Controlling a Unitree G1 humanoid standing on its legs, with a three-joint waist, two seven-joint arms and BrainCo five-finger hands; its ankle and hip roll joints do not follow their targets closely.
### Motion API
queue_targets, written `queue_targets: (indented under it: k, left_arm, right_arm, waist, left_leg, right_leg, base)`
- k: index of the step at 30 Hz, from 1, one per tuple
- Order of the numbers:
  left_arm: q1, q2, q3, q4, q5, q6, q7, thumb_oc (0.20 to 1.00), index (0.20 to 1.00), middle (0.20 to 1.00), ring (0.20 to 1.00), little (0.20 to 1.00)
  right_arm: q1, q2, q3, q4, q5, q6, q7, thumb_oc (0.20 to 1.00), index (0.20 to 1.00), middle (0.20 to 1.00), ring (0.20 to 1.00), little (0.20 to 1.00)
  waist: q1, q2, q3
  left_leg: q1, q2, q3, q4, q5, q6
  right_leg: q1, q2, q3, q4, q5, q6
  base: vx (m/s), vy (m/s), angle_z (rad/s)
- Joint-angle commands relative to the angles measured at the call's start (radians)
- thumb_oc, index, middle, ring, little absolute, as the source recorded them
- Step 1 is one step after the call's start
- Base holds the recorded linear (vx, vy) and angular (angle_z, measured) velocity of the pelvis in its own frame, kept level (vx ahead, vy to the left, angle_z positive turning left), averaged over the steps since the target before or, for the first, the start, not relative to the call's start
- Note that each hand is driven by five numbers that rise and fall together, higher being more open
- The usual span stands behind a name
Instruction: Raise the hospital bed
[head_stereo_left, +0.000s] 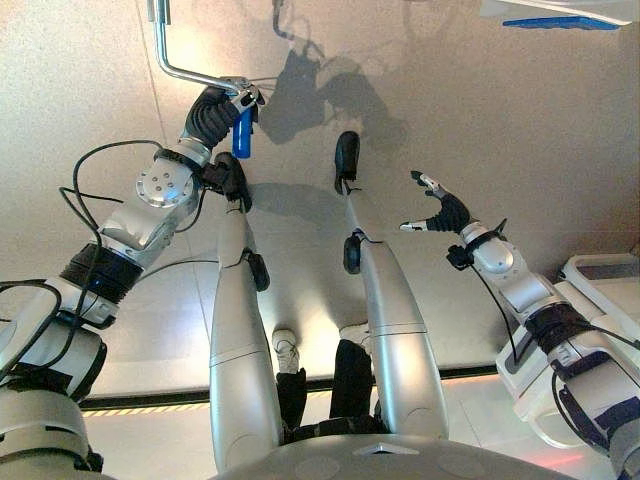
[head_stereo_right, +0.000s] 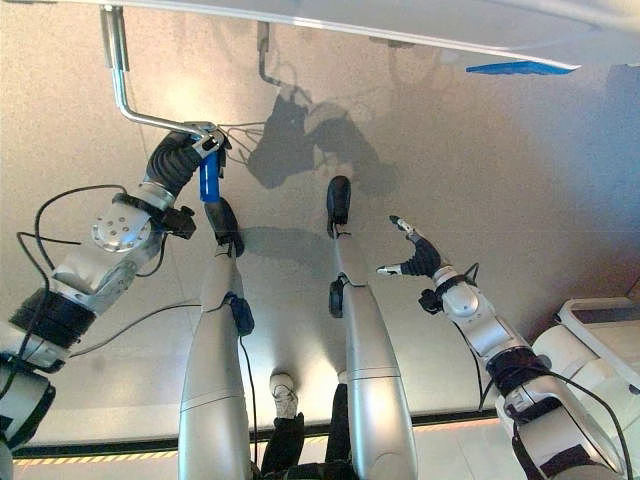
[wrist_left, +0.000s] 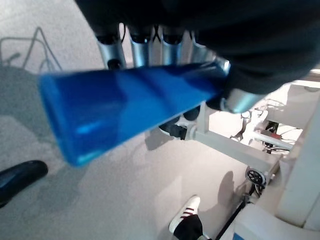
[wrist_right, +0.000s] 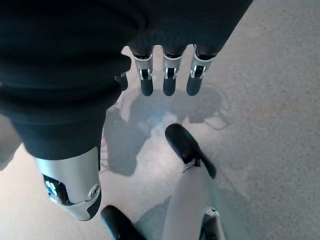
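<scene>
**Left robot hand on the bed crank, right robot hand free**

Blue crank handle (wrist_left: 130, 107) fills the left wrist view from very close, running across under the fingers (wrist_left: 141, 47) of the left robot hand (head_stereo_left: 215, 112). Fingers are curled over it; grip is closed on the handle.

Floor (head_stereo_left: 480, 110): pale, speckled, takes up most of both eye views. A yellow-and-black striped line (head_stereo_left: 150, 408) crosses it low on the robot's left.

Hospital bed (head_stereo_right: 420, 30): its white edge runs along the top of the right eye view, with a blue patch (head_stereo_right: 520, 67) on its underside toward the right. Part of the white bed frame (wrist_left: 235, 150), with a small wheel-like fitting, also shows in the left wrist view.

White unit (head_stereo_left: 600, 275): stands on the floor at the far right, beside the right arm. What it is cannot be told.

Metal crank rod (head_stereo_left: 162, 45): comes down from the bed edge at upper left, bends, and runs sideways to the left robot hand. The blue handle sticks out level from that hand, pointing back toward the robot.

Right robot hand (head_stereo_left: 442, 212): held in the air over the floor, well apart from the crank and the bed. Fingers straight and spread, thumb apart, holding nothing. Right wrist view shows the same: fingers (wrist_right: 167, 75) in a row, relaxed.

Person's shoe (wrist_left: 184, 215): white with dark stripes, on the floor, seen in the left wrist view.
</scene>
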Motion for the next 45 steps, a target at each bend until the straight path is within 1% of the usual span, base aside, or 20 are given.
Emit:
queue_targets:
  k: [1,2,3,6,9,24,30,39,45]
  left_arm:
    - [0.126,0.094,0.134,-0.183,0.000,-0.109,0.000,0.200,0.200,0.200,0.200,0.200]
    - [0.153,0.111,0.150,-0.208,-0.005,-0.110,-0.004,0.200,0.200,0.200,0.200,0.200]
    - [0.155,0.111,0.151,-0.209,-0.005,-0.110,-0.004,0.200,0.200,0.200,0.200,0.200]
    - [0.223,0.134,0.198,-0.232,-0.017,-0.115,-0.012,0.200,0.200,0.200,0.200,0.200]
    - [0.265,0.141,0.222,-0.255,-0.029,-0.121,-0.016,0.200,0.200,0.200,0.200,0.200]
    - [0.371,0.185,0.316,-0.330,-0.060,-0.137,-0.025,0.200,0.200,0.200,0.200,0.200]
    - [0.379,0.171,0.338,-0.304,-0.058,-0.140,-0.009,0.200,0.200,0.200,0.200,0.200]
    - [0.402,0.126,0.388,-0.246,-0.028,-0.132,0.011,0.200,0.200,0.200,0.200,0.200]
    - [0.381,0.107,0.392,-0.219,-0.007,-0.128,0.026,0.200,0.200,0.200,0.200,0.200]
  right_arm:
    - [0.111,-0.050,-0.024,-0.044,0.028,-0.009,0.008,1.000,1.000,1.000,1.000,1.000]
    - [0.121,-0.053,-0.027,-0.047,0.025,-0.010,0.011,1.000,1.000,1.000,1.000,1.000]
    - [0.121,-0.053,-0.027,-0.047,0.025,-0.010,0.011,1.000,1.000,1.000,1.000,1.000]
    - [0.131,-0.058,-0.031,-0.049,0.026,-0.014,0.016,1.000,1.000,1.000,1.000,1.000]
    - [0.138,-0.062,-0.033,-0.054,0.024,-0.016,0.016,1.000,1.000,1.000,1.000,1.000]
    - [0.164,-0.066,-0.047,-0.055,0.010,-0.020,0.018,1.000,1.000,1.000,1.000,1.000]
    - [0.167,-0.059,-0.051,-0.062,0.010,-0.020,0.017,1.000,1.000,1.000,1.000,1.000]
    - [0.173,-0.061,-0.071,-0.065,0.002,-0.017,0.016,1.000,1.000,1.000,1.000,1.000]
    - [0.171,-0.062,-0.076,-0.069,-0.001,-0.016,0.016,1.000,1.000,1.000,1.000,1.000]
  waist:
    - [0.016,0.024,-0.002]
    - [0.019,0.025,-0.002]
    - [0.018,0.025,-0.002]
    - [0.027,0.028,-0.002]
    - [0.032,0.028,-0.002]
    - [0.047,0.030,-0.007]
    - [0.050,0.030,-0.005]
    - [0.052,0.031,-0.002]
    - [0.052,0.029,-0.002]
  left_leg:
    - [0.062,-0.048,-0.004,0.099,-0.129,0.055]
    - [0.063,-0.049,-0.007,0.097,-0.128,0.055]
    - [0.063,-0.049,-0.007,0.097,-0.128,0.055]
    - [0.069,-0.050,-0.008,0.093,-0.124,0.054]
    - [0.072,-0.051,-0.008,0.094,-0.123,0.053]
    - [0.078,-0.054,-0.010,0.091,-0.121,0.055]
    - [0.076,-0.055,-0.010,0.095,-0.122,0.056]
    - [0.077,-0.057,-0.011,0.096,-0.126,0.059]
    - [0.075,-0.055,-0.011,0.094,-0.126,0.059]
  right_leg:
    - [0.068,0.003,0.006,0.034,-0.028,0.115]
    - [0.072,0.001,0.003,0.032,-0.029,0.116]
    - [0.072,0.001,0.003,0.032,-0.029,0.116]
    - [0.079,-0.002,-0.001,0.028,-0.027,0.117]
    - [0.082,-0.002,-0.001,0.030,-0.028,0.117]
    - [0.093,-0.010,-0.009,0.027,-0.031,0.118]
    - [0.092,-0.011,-0.008,0.029,-0.030,0.118]
    - [0.091,-0.013,-0.007,0.027,-0.030,0.118]
    - [0.088,-0.013,-0.006,0.027,-0.031,0.118]
  base:
    - [0.00,0.000,0.00]
    - [0.00,0.000,0.00]
    - [0.00,0.000,0.00]
    - [0.00,0.000,0.00]
    - [0.00,0.000,0.00]
    - [0.00,0.007,0.05]
    - [0.00,0.002,0.01]
    - [0.00,0.000,0.00]
    - [0.00,0.000,0.00]
